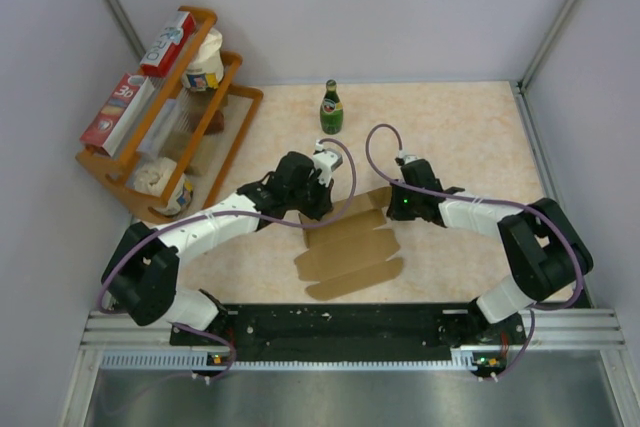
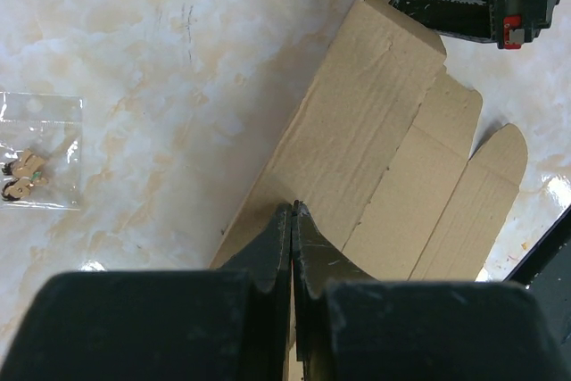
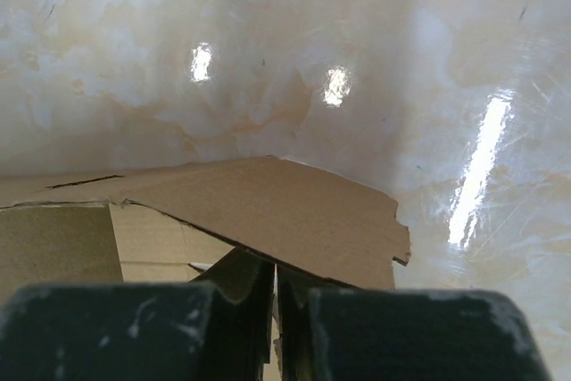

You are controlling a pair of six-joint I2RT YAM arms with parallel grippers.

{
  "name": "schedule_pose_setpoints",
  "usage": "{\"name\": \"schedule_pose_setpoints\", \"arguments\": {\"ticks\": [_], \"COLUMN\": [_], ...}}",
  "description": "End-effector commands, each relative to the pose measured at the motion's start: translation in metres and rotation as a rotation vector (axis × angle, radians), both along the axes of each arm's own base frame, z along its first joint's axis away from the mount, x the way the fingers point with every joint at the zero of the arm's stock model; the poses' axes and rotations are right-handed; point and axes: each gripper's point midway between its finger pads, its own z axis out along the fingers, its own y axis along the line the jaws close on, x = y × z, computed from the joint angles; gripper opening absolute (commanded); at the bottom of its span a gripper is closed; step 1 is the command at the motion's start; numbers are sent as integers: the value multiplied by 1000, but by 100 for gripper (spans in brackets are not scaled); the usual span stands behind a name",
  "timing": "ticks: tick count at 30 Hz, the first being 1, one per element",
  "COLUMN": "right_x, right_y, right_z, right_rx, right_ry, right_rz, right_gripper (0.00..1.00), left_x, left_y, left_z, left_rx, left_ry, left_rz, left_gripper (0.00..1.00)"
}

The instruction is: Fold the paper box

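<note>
The paper box (image 1: 350, 252) is a partly folded brown die-cut cardboard sheet lying on the marble table between the two arms. My left gripper (image 1: 320, 205) is shut, its tips (image 2: 293, 207) held up over the sheet's (image 2: 375, 158) far left edge. My right gripper (image 1: 392, 209) is shut too. It sits at the sheet's far right corner, with its tips (image 3: 275, 265) tucked under a flap (image 3: 294, 211) that is lifted off the table. Nothing shows clamped between either pair of fingers.
A green bottle (image 1: 331, 107) stands at the back of the table. A wooden rack (image 1: 170, 112) at the far left holds red-and-white boxes and cups. A small clear bag of parts (image 2: 36, 162) lies on the table left of the sheet.
</note>
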Motion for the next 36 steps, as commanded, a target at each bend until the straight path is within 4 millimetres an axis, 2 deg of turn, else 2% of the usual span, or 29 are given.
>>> {"name": "schedule_pose_setpoints", "arguments": {"ticks": [1, 36], "right_x": [-5, -16], "right_y": [2, 51], "right_z": [-8, 29], "right_rx": [18, 273], "right_ry": [25, 9], "right_rz": [28, 215], "right_gripper": [0, 0], "left_x": [0, -4], "left_y": [-4, -3], "left_z": [-3, -15], "left_rx": [-12, -1], "left_ry": [-5, 23], "left_rz": [-1, -4], "left_gripper": [0, 0]}}
